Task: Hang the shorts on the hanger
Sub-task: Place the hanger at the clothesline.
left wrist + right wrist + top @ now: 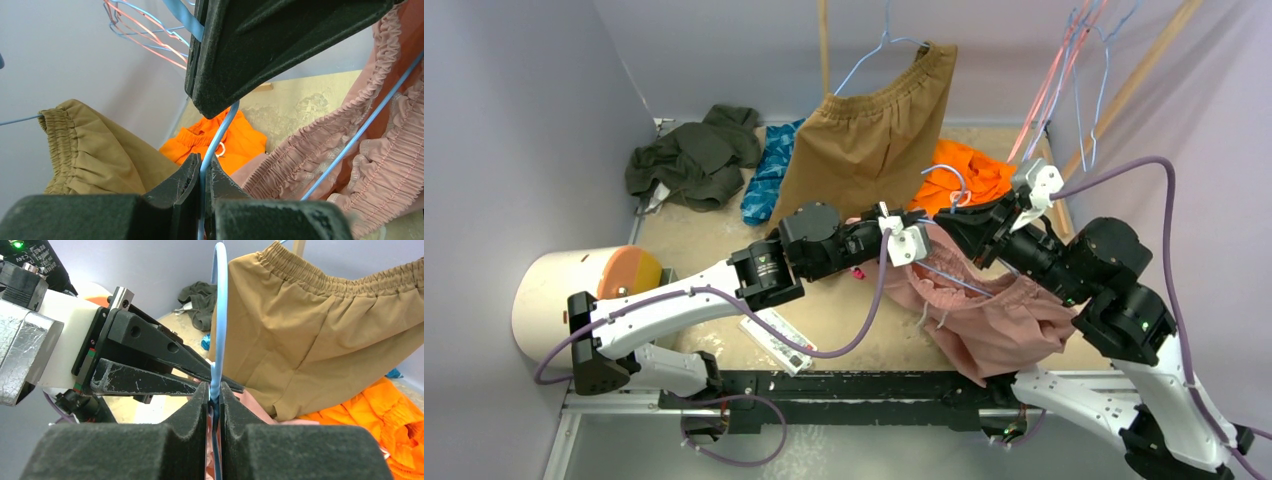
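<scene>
Beige worktop (704,265) under lilac walls (514,120). Pinches hanger (221,132) tight in left gripper (202,167) and right gripper (215,392) alike, shorts (1009,325) draped over it at 4 o'clock. Looks mid-threading; next calls for settling them evenly along it.

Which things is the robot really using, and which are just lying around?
For the job: pink shorts, blue hanger, left gripper and right gripper, both clamped on the hanger.
Just lying about: tan shorts, orange garment, green clothes, blue cloth, white tub.
</scene>
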